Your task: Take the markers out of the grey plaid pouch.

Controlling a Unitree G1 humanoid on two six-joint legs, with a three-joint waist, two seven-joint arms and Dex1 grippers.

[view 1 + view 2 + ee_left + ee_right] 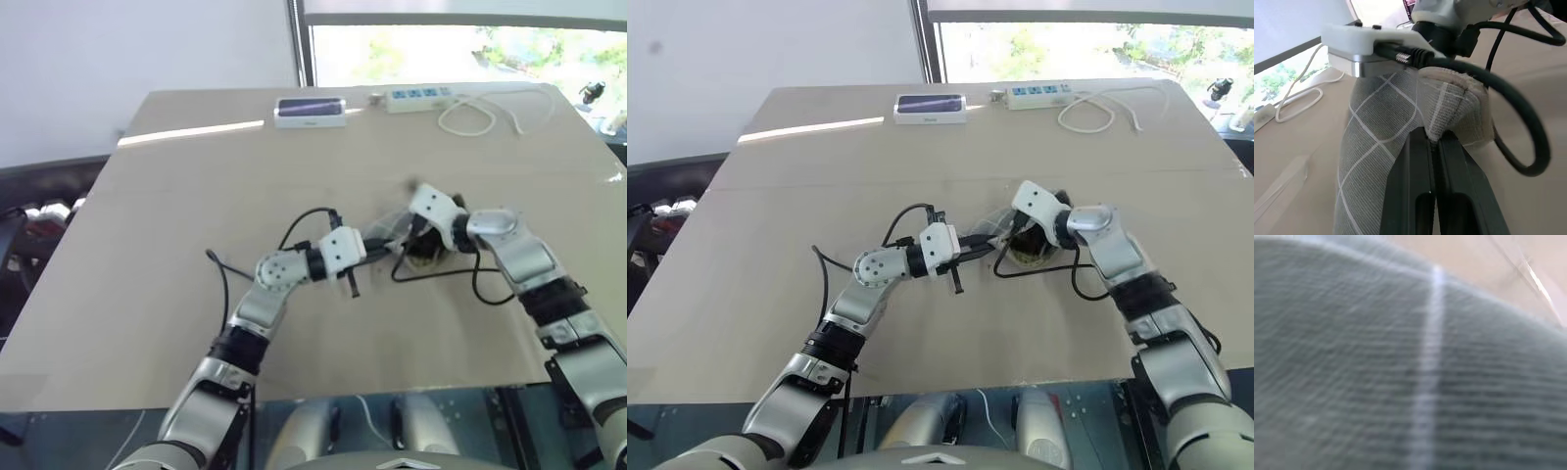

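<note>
Where the two arms meet over the middle of the beige table point(147, 245), the grey plaid pouch point(1381, 147) held up off the surface, bunched between them. Left gripper point(1432, 142) clamped tight on a folded edge of that pouch, black fingers point(1410, 186) pressed together with fabric pinched at their tips (white grid lines and a pale, rougher rim plain in the left wrist view). Reaching level toward the robot's right from the head views, with a black cable looping off the wrist.

Right gripper point(1019, 240) angled down and to the robot's left, straight into the pouch from the other side; fingers hidden among fabric in the head views, spread wide apart by the recorded reading, nothing visibly gripped. Grey cloth with one white line pressed up close against the right wrist camera point(1400, 357), blurred.

Markers not distinguishable in any view.

At the far edge of the table, a white-and-dark box point(310, 111), a white power strip point(419, 97) beside it, and a coiled white cord point(470, 117) just to the right.
</note>
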